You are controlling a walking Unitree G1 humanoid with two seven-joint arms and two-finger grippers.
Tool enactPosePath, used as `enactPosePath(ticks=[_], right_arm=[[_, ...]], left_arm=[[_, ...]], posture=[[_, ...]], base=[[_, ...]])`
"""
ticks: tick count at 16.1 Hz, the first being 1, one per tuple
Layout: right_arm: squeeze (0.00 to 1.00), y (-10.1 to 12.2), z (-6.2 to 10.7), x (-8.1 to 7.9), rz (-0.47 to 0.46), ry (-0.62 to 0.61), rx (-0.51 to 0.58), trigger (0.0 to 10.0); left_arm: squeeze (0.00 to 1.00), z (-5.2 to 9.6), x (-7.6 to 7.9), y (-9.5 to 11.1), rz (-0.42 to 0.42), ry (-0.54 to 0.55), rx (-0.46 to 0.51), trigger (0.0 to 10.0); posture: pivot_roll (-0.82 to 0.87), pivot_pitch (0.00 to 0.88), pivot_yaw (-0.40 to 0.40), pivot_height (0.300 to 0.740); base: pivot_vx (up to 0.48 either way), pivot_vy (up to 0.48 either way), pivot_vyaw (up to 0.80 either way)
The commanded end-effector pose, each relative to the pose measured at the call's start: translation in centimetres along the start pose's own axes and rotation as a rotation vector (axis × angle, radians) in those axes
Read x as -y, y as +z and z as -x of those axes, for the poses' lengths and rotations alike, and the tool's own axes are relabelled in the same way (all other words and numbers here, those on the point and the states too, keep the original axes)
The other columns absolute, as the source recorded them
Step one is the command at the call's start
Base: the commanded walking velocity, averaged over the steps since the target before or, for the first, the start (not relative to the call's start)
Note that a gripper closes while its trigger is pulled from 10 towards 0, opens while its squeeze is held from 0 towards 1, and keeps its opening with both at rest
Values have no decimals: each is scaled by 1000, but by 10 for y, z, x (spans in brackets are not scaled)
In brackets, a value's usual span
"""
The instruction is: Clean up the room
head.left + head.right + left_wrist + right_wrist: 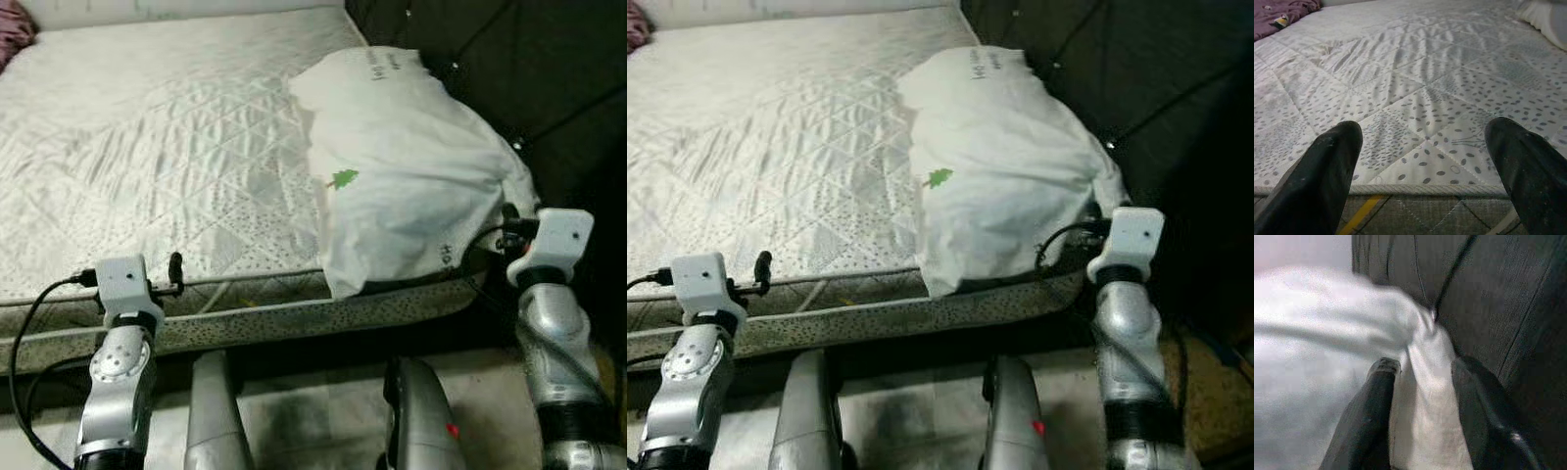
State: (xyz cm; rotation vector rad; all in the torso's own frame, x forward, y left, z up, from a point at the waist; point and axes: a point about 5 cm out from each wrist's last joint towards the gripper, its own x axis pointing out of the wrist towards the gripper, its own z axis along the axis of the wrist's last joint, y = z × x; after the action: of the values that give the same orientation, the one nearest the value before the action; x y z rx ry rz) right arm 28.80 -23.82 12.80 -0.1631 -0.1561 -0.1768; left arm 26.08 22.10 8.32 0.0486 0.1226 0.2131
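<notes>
My right gripper (pixel 1418 382) is pinching the near corner of the white pillow (pixel 402 166) — cloth bunched between its two fingers. The pillow lies on the mattress (pixel 147 147) along its right edge, beside the dark wall, long axis running away from me. My left gripper (pixel 1425 161), spread wide, sits at the mattress's front edge — well apart, so the right arm does the pulling.

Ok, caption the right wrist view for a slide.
Right gripper pinching a fold of the white pillow beside the dark wall.
</notes>
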Motion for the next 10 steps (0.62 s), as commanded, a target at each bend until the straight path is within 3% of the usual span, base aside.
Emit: enactPosePath(ticks=[1, 6, 9, 10], right_arm=[[1000, 4, 10, -22, 0, 61, 21, 10000], [1000, 15, 47, -75, -48, 253, 39, 10000], [1000, 28, 45, -81, -95, 318, 74, 10000], [0, 31, 43, -81, -106, 324, 81, 10000]], left_arm=[[0, -2, 1, 5, -10, 12, 15, 10000], [0, 0, 9, 3, 20, -30, 10, 10000], [0, -1, 11, 4, 22, -37, 11, 10000], [0, -1, 12, 4, 20, -42, 10, 10000]], posture=[[-51, 0, 38, 509], [-62, 0, 49, 509], [-64, 0, 52, 509], [-66, 0, 56, 518]], base=[[0, 0, 0], [0, 0, 0], [0, 0, 0], [0, 0, 0]])
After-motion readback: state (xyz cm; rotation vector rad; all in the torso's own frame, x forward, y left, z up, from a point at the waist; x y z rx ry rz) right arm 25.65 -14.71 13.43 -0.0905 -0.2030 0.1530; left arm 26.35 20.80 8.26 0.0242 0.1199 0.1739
